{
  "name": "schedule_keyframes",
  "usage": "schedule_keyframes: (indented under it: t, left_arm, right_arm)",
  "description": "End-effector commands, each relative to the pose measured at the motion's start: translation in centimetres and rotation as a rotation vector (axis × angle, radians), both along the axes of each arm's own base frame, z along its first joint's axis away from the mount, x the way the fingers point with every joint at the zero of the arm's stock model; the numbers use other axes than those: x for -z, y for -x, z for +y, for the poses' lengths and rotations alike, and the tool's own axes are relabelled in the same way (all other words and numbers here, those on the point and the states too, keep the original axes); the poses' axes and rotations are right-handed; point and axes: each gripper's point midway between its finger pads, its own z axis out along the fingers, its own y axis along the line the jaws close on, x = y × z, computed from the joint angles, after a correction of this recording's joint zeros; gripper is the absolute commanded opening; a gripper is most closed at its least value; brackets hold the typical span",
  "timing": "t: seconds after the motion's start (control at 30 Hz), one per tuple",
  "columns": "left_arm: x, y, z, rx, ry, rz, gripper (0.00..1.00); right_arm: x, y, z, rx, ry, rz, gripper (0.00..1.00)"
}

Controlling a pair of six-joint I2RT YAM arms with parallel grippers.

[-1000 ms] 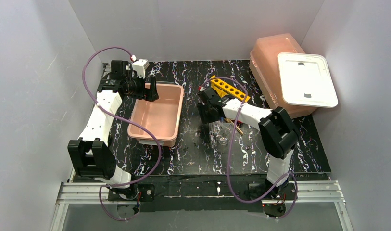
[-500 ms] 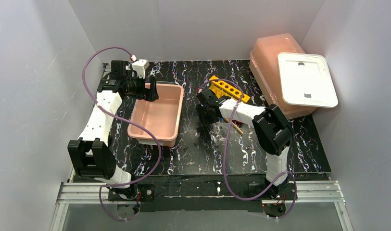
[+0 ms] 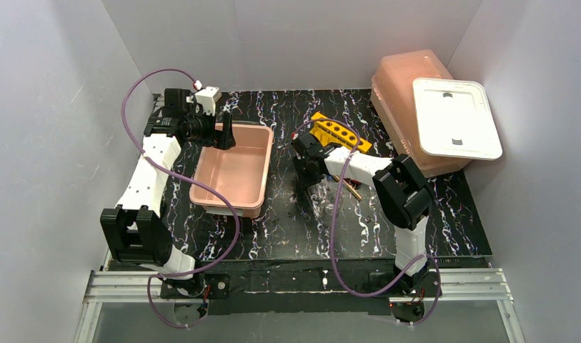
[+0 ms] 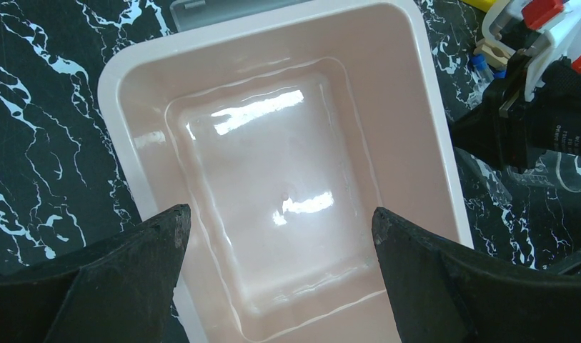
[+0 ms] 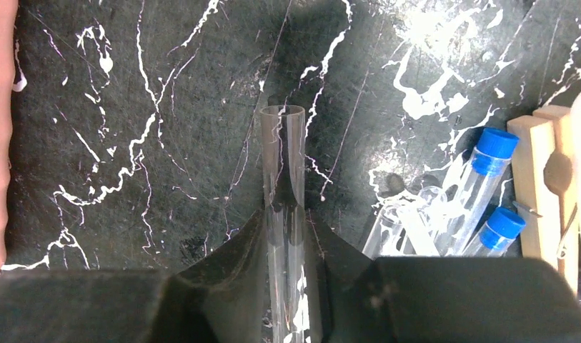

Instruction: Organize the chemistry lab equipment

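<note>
Nearest, right gripper low over black marbled table, fingers pinched on clear tube; tube's open end pokes out ahead. Blue-capped tubes just right of it, beside wooden clip. Left gripper spread wide, holding nothing, above pink tub. Yellow rack just behind right gripper. Small print on gripper body unreadable.

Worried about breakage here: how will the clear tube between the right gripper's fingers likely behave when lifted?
The clear tube looks thin-walled and glassy, so it is probably light, stiff and fragile under a hard squeeze. Its smooth round surface may slip or swivel between the narrow fingers of the right gripper. Released on the flat tabletop, it would likely roll.
</note>
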Motion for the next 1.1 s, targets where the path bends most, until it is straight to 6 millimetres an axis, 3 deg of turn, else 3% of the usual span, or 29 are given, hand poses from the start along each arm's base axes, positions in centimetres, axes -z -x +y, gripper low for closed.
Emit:
schedule_keyframes:
  t: [0.0,0.23,0.37,0.57,0.77,0.83,0.93,1.07]
  left_arm:
    - [-3.9,0.4,-0.2,-0.006,0.027,-0.081,0.98]
    - [-5.8,0.6,-1.3,-0.007,0.105,-0.092,0.98]
    - [-7.1,0.8,-1.8,-0.003,0.142,-0.109,0.98]
    - [-8.1,1.0,-1.8,-0.012,0.157,-0.132,0.98]
    - [-7.6,1.2,-1.7,-0.016,0.152,-0.125,0.98]
    - [-7.4,1.1,-1.7,-0.019,0.15,-0.121,0.98]
    - [-7.3,1.1,-1.7,-0.017,0.152,-0.118,0.98]
    - [-7.3,0.9,-1.7,-0.015,0.147,-0.119,0.98]
  right_arm:
    - [-1.0,-0.8,1.4,-0.026,-0.037,-0.027,0.24]
    - [-6.7,-2.8,3.0,-0.057,-0.106,-0.139,0.18]
    - [-11.7,-3.9,3.8,-0.065,-0.18,-0.244,0.14]
    - [-19.9,-6.3,3.4,-0.041,-0.293,-0.546,0.01]
    - [-25.4,-9.5,0.5,0.073,-0.302,-0.826,0.01]
    - [-26.9,-10.9,-1.5,0.16,-0.308,-0.953,0.01]
    - [-28.2,-12.8,-5.2,0.306,-0.329,-1.108,0.01]
    - [-28.5,-14.8,-8.7,0.441,-0.36,-1.143,0.01]
